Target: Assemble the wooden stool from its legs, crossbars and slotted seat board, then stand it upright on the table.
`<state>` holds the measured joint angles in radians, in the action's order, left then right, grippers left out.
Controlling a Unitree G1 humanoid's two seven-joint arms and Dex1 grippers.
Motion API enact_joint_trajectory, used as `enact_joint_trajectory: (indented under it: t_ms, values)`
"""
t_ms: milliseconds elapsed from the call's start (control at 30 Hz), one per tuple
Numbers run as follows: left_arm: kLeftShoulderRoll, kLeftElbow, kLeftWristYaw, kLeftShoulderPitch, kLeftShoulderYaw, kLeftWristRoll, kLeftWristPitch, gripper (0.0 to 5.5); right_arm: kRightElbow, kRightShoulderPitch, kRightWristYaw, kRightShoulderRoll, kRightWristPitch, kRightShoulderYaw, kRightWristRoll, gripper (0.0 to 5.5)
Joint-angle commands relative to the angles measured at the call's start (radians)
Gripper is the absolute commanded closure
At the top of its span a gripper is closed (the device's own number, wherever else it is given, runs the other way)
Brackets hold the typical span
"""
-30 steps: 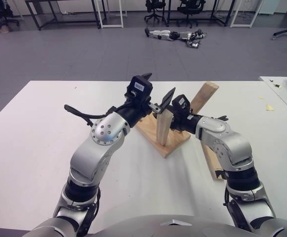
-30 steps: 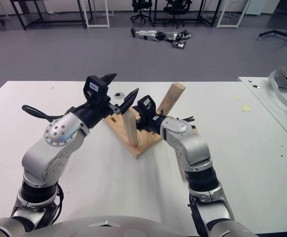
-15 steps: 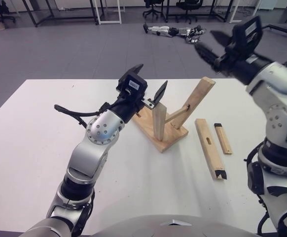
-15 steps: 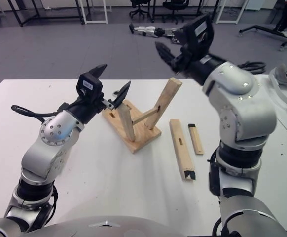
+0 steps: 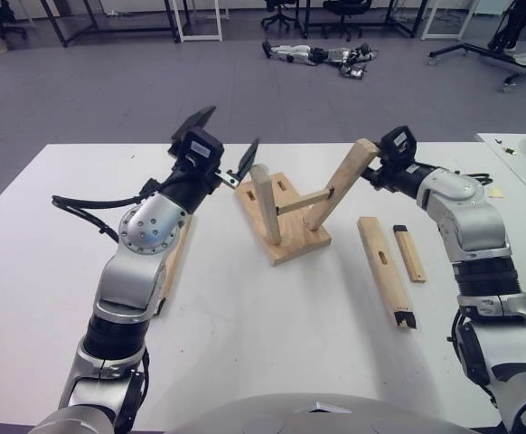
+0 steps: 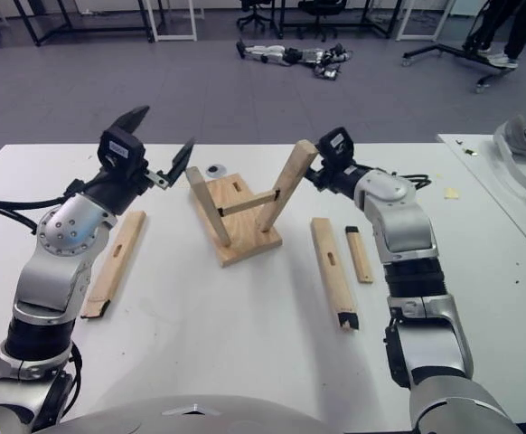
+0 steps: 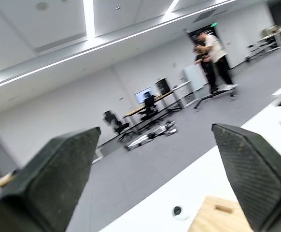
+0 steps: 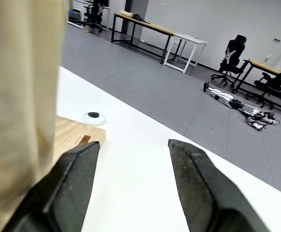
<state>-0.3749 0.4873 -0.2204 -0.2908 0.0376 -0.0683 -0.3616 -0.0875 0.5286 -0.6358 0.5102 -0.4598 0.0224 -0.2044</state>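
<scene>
Left gripper (image 5: 227, 136) hovers spread by one fitted pale wooden leg (image 5: 265, 203); right gripper (image 8: 133, 147), also spread, sits beside the tilted leg (image 5: 340, 185). Rectangular slotted seat board (image 5: 290, 246), flat on the white table (image 5: 245, 362), holds both plus a thin crossbar (image 5: 301, 202). Left loose leg (image 6: 114, 262), right loose leg (image 6: 333, 271) and short crossbar (image 5: 410, 256) are unfitted, so I judge about half remains.

The right tool (image 8: 133, 145), fingers apart, sits just beside a pale wooden leg (image 8: 15, 96), seat board (image 8: 73, 135) beyond

Seat board (image 5: 295, 245) at table (image 5: 245, 316) centre, two legs (image 5: 265, 203) on it; third leg (image 6: 114, 262) left; fourth leg (image 5: 385, 280), crossbar (image 5: 408, 253) right
</scene>
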Motion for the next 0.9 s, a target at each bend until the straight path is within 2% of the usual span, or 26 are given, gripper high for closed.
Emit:
enact_joint_trajectory:
  t_ms: [33, 167, 267, 333, 467, 533, 633, 800, 900]
  values:
    - [0.087, 0.055, 0.096, 0.179, -0.071, -0.004, -0.049, 1.24, 0.284, -0.099, -0.089, 0.038, -0.052, 0.007, -0.092, 2.84]
    - [0.132, 0.042, 0.112, 0.219, -0.081, -0.027, -0.099, 1.24, 0.420, -0.160, -0.018, 0.040, -0.121, -0.004, -0.077, 2.84]
    - [0.147, 0.034, 0.103, 0.186, -0.065, -0.034, -0.122, 1.24, 0.473, -0.162, 0.129, 0.015, -0.239, -0.006, -0.004, 2.84]
    - [0.146, 0.049, 0.100, 0.170, -0.073, -0.042, -0.144, 1.24, 0.563, -0.167, 0.266, -0.060, -0.393, -0.005, 0.021, 2.84]
    - [0.158, 0.121, 0.120, 0.130, -0.068, -0.057, -0.259, 1.24, 0.777, -0.139, 0.455, -0.212, -0.617, 0.112, 0.080, 2.84]
    - [0.181, 0.170, 0.146, 0.092, -0.045, -0.054, -0.344, 1.24, 0.828, -0.093, 0.517, -0.251, -0.693, 0.162, 0.115, 2.84]
    - [0.207, 0.207, 0.186, 0.049, 0.016, -0.027, -0.430, 1.24, 0.848, -0.039, 0.559, -0.230, -0.758, 0.217, 0.174, 2.84]
    - [0.211, 0.207, 0.169, 0.042, 0.122, 0.004, -0.462, 1.24, 0.865, -0.007, 0.530, -0.188, -0.806, 0.314, 0.209, 2.84]
    - [0.202, 0.219, 0.155, 0.067, 0.129, 0.008, -0.463, 1.24, 0.889, -0.033, 0.512, -0.134, -0.792, 0.326, 0.234, 2.84]
